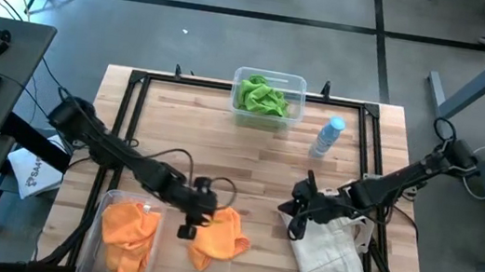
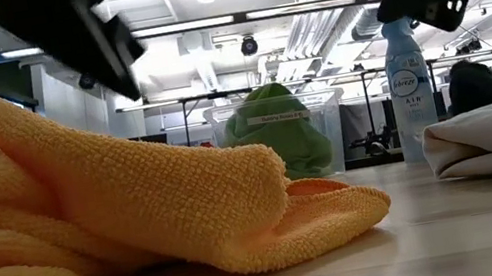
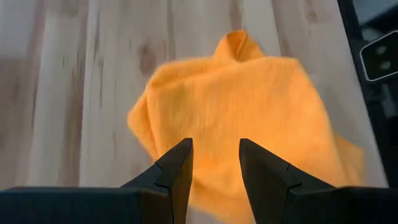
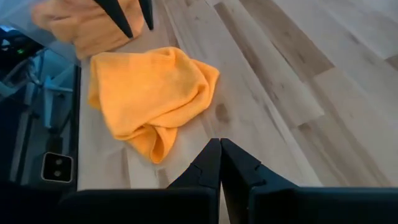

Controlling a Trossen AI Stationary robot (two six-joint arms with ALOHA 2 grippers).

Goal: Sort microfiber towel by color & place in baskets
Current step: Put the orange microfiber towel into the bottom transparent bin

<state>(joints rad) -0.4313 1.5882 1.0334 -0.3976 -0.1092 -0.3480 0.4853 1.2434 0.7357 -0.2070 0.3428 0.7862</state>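
Two dark, matte-black jointed arms reach in from the table's sides, each built of slim tubular links with bulkier rounded joint housings. A thin black cable loops above the left arm's wrist. The left gripper (image 3: 216, 163) and right gripper (image 4: 220, 163) end in wedge-shaped, angular black fingers with stepped edges.

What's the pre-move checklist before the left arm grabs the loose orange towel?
1. Left claw open, above the orange towel: ok.
2. Towel loose on the table, outside any bin: ok.
3. Near-left basket already holds orange cloth, colour match: ok.
4. Far basket holds green towel only: ok.
5. Right claw shut, empty, over bare wood beside the tote bag, off the towel: ok.
6. Room left in the orange basket: cannot tell.
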